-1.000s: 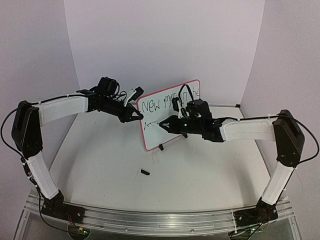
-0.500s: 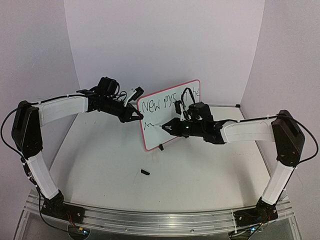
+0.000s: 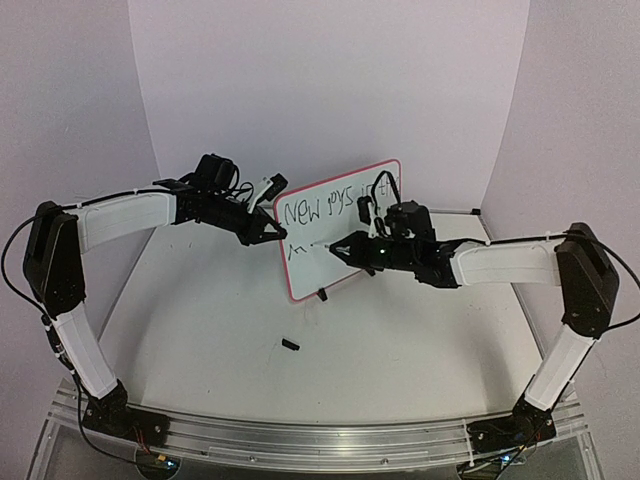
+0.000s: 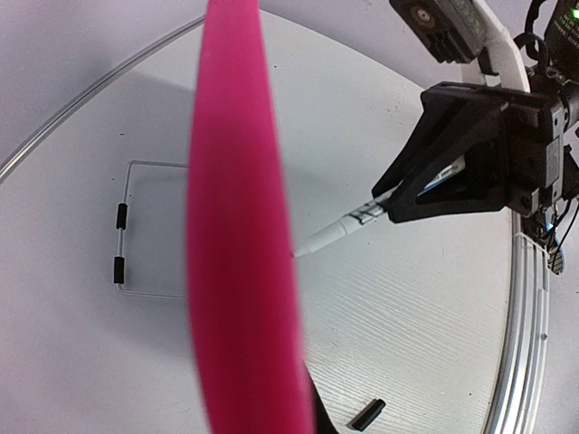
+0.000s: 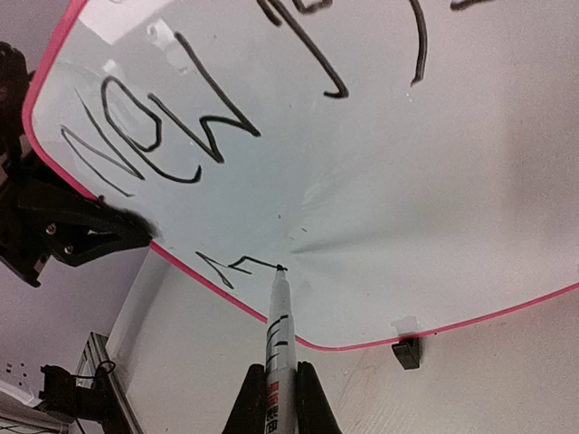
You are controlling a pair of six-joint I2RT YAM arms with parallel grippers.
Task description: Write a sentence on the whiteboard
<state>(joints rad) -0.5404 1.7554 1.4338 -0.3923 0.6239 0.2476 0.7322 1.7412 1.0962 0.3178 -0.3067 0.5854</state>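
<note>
1. The right tool (image 5: pixel 274 402) was clamped on the marker pen (image 5: pixel 277 330). The pen's tip touched the whiteboard (image 5: pixel 434 208) where the second row of the sentence (image 5: pixel 154 136) began.
2. Blank board lay toward the right arm's side of the tip, along the board's long axis.
3. The left tool (image 3: pixel 268 232) was clamped on the board's left edge, just beside that row's start.
4. A small black cap (image 3: pixel 291 345) lay on the surface (image 3: pixel 200 330), well apart and seemingly no obstacle.

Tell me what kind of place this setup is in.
Probably a robotics lab test cell: two arms bolted to an aluminium rail at the edge of a white table, plain white backdrop panels walling it in, and a small whiteboard with a marker pen as props.
</note>
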